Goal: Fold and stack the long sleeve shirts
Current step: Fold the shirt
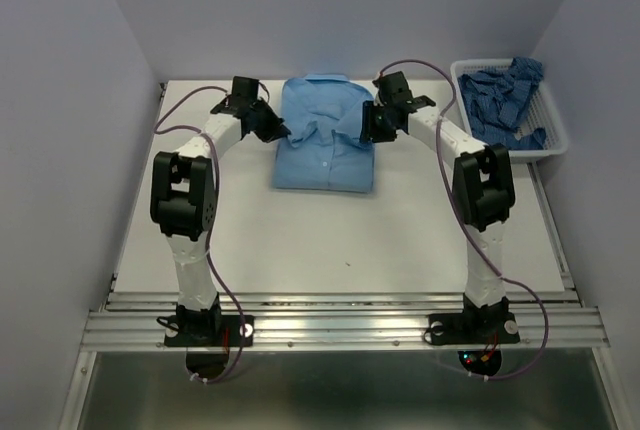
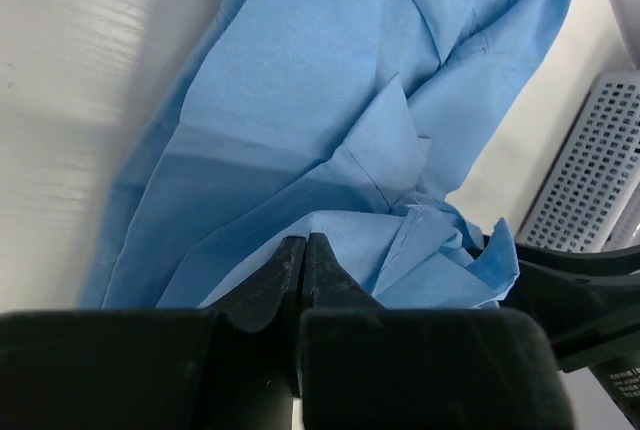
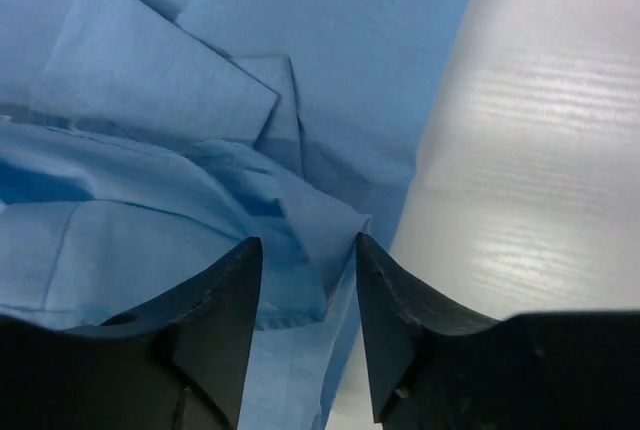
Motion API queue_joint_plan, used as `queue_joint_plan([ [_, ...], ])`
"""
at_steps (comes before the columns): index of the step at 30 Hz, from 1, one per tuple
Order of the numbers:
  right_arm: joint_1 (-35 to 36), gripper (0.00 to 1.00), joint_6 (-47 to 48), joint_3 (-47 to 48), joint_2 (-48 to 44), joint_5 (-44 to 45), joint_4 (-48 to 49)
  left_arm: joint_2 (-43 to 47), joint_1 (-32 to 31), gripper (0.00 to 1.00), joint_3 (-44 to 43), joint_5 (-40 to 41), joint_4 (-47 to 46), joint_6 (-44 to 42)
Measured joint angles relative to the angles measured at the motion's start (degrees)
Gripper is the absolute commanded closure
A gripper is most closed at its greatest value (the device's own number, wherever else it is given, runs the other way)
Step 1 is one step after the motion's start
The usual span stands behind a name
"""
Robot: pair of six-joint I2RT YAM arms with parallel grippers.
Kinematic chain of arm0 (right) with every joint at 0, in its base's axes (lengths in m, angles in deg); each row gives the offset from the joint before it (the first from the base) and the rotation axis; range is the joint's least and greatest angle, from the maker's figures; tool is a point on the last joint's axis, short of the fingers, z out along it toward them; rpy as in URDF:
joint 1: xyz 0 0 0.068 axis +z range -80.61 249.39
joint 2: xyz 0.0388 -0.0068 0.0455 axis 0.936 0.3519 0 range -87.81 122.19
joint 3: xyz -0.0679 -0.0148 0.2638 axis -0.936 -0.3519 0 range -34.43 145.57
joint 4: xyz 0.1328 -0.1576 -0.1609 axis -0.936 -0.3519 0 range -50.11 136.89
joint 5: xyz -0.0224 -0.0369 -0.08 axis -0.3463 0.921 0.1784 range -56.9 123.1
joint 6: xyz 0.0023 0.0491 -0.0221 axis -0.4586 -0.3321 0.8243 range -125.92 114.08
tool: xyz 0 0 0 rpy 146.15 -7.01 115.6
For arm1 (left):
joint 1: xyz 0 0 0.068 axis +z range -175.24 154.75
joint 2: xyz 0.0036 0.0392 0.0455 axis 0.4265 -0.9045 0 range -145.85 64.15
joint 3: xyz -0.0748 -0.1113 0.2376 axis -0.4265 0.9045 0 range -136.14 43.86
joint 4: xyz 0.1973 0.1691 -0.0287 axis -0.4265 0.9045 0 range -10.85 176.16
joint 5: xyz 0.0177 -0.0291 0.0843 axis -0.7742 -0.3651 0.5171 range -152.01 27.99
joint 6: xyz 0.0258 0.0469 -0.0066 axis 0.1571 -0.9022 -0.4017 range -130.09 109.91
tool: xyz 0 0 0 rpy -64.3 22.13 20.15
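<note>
Now my left fingers (image 2: 330,288) press closed at the light blue shirt (image 1: 325,145); my right fingers (image 3: 222,295) straddle its fold, spread apart.

Soft, even light overhead; glare streaks the table (image 3: 520,150), shadow dims the light blue shirt (image 2: 250,180).

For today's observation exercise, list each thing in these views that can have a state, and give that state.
light blue shirt: partly folded, rumpled and raised at the hands.
dark patterned shirt: unfolded, crumpled in the basket.
basket: upright, holding the dark patterned shirt.
left hand: shut, tips at the light blue shirt's edge; whether it pinches cloth is unclear.
right hand: open, fingers astride a fold of the light blue shirt.
</note>
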Motion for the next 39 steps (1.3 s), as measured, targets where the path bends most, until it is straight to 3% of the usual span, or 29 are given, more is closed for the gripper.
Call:
queue_joint_plan([
  [1,0.0,0.48,0.4,0.6,0.3,-0.3,0.2,0.0,0.1,0.43,-0.3,0.5,0.3,0.2],
  [3,0.0,0.42,1.2,1.7,0.7,-0.9,0.6,0.0,0.2,0.02,-0.9,1.4,0.9,0.2],
  [5,0.0,0.05,1.8,3.0,0.7,-1.4,0.7,-0.1,0.5,0.01,-2.1,2.1,1.7,0.4],
  [6,0.0,0.00,2.2,3.5,0.5,-1.8,0.9,-0.1,0.7,0.01,-2.7,2.3,1.7,0.2],
  [10,0.0,0.00,3.6,1.7,-2.8,-5.3,1.2,1.0,1.0,0.01,-3.4,3.8,2.1,-0.6],
  [12,0.0,0.00,3.5,-5.0,-8.5,-9.0,3.5,3.6,1.1,0.01,-1.9,5.2,2.1,-1.0],
  [18,1.5,0.00,0.2,-18.0,-20.4,-23.3,11.0,17.9,0.2,0.01,11.9,4.4,-1.4,-0.7],
  [21,3.6,0.00,-2.2,-17.9,-16.7,-30.3,15.5,20.1,-1.3,0.01,15.8,3.0,-4.4,-0.1],
  [25,5.0,0.00,-4.6,-11.5,-3.8,-34.8,18.6,19.1,-2.8,0.01,22.5,0.2,-9.9,2.2],
  [30,4.8,0.00,-7.3,-0.7,11.3,-34.8,18.8,10.7,-2.8,0.01,23.3,-1.1,-14.6,4.7],
  [34,4.1,0.00,-7.8,2.3,13.7,-33.1,20.0,4.7,-2.4,0.01,22.8,-3.1,-17.0,5.7],
  [39,4.0,0.00,-6.8,2.2,13.6,-31.6,20.5,4.9,-2.3,0.01,22.8,-1.9,-17.4,4.9],
])
